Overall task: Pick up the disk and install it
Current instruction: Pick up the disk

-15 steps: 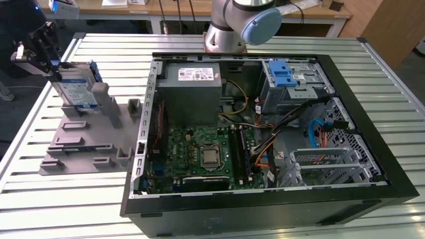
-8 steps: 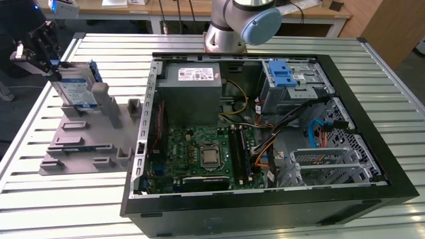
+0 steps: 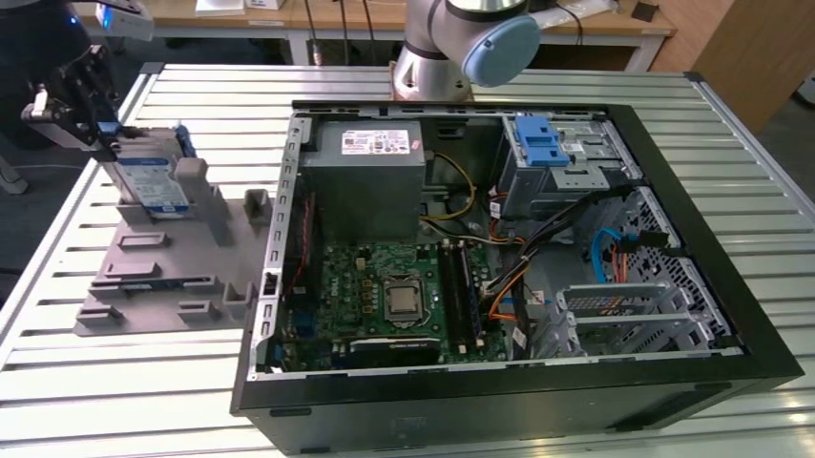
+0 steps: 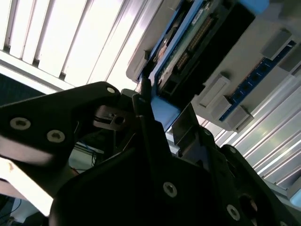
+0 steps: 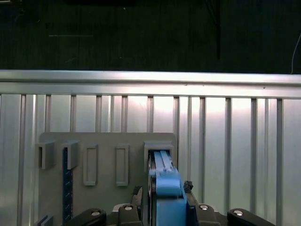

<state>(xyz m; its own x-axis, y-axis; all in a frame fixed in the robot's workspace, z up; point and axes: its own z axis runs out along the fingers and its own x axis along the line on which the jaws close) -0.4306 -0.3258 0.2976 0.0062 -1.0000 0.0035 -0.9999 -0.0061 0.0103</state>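
**Exterior view.** The disk [image 3: 151,176] stands on edge at the far end of the grey fixture plate [image 3: 159,277]. The plate lies on the slatted table [image 3: 114,382], to the exterior view's left of the open computer case [image 3: 510,382]. The plate's edge reaches right up to the case wall. The case is uncovered, and the drive cage [image 3: 560,157] with its blue latch sits in its far corner, well apart from the disk. The gripper [image 3: 113,141] meets the disk's upper edge, and the arm [image 3: 446,43] is based behind the case.

**Second wrist view.** A black finger [image 4: 143,101] bears on the blue rail at the end of the disk [image 4: 188,42].

**First wrist view.** The gripper [image 5: 163,195] points down toward the fixture plate [image 5: 103,160]. Its jaws are clamped on the disk [image 5: 162,165], one finger on each side of the blue-railed edge. The table's edge runs beyond the plate
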